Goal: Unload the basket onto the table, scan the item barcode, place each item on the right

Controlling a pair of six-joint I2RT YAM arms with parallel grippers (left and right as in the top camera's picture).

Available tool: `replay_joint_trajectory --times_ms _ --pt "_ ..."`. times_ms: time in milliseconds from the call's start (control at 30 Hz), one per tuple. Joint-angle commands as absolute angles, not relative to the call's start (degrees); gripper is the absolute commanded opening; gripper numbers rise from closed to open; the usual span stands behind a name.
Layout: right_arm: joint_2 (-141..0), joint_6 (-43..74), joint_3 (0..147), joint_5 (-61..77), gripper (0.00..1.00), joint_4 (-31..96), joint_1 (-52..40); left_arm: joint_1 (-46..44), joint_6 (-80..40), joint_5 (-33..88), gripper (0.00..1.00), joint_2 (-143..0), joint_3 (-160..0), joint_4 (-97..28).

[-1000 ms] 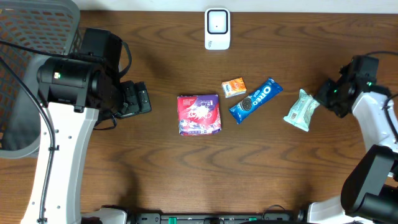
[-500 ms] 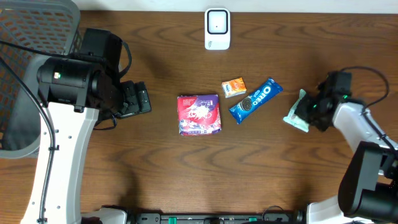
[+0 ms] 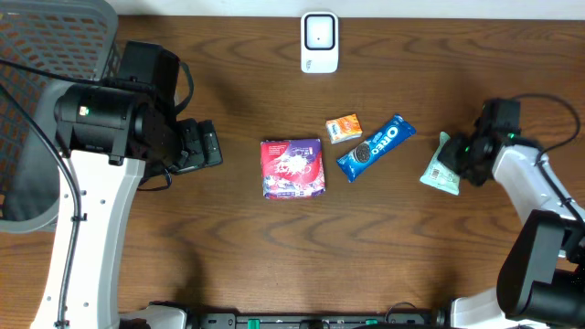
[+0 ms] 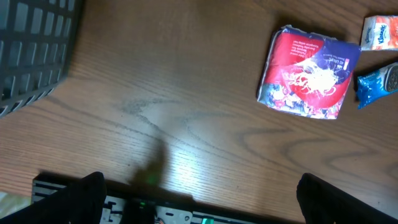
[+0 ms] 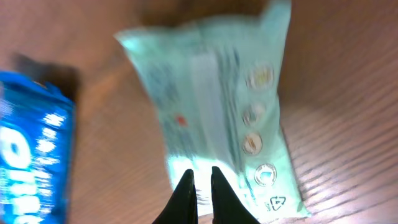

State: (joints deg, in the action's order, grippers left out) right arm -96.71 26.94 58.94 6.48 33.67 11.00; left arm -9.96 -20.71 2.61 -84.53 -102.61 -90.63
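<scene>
Your right claw (image 5: 199, 186) is clenched, 2 black fingertips together over the mint-green packet (image 5: 217, 106). It's a glossy, crinkled film rectangle at the right of the woodgrain table (image 3: 228, 238), just right of the shiny blue Oreo pack (image 3: 376, 146). Your left claw (image 4: 211, 196) gapes wide, holding nothing.

The desk (image 3: 228, 265) was dark brown with wavy wood grain. The packet (image 5: 217, 106) was pale mint green with a row of small round marks, the biscuit pack (image 3: 376, 147) bright blue with white lettering, and the small carton (image 3: 344, 128) orange. The pouch (image 3: 292, 168) was red and purple with white scribbles, the scanner (image 3: 319, 42) white, and the mesh basket (image 3: 55, 37) grey.
</scene>
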Motion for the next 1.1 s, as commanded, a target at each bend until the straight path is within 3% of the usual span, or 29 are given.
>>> replay_joint_trajectory --times_ms 0,333,667,1067 --pt "-96.75 25.65 63.37 2.72 0.06 35.59 10.79 -9.82 -19.94 1.87 0.98 -84.97 -102.61 -90.83" --pt "-96.77 26.61 58.15 -2.98 0.05 31.27 10.79 -9.82 -19.94 1.87 0.98 -84.97 -102.61 -90.83" --pt "-96.77 30.22 43.35 -0.43 0.09 8.8 10.76 -9.82 -19.94 1.87 0.98 -84.97 -102.61 -90.83" --pt "-96.77 30.15 50.81 4.05 0.15 1.26 10.79 -9.82 -19.94 1.87 0.98 -84.97 -102.61 -90.83"
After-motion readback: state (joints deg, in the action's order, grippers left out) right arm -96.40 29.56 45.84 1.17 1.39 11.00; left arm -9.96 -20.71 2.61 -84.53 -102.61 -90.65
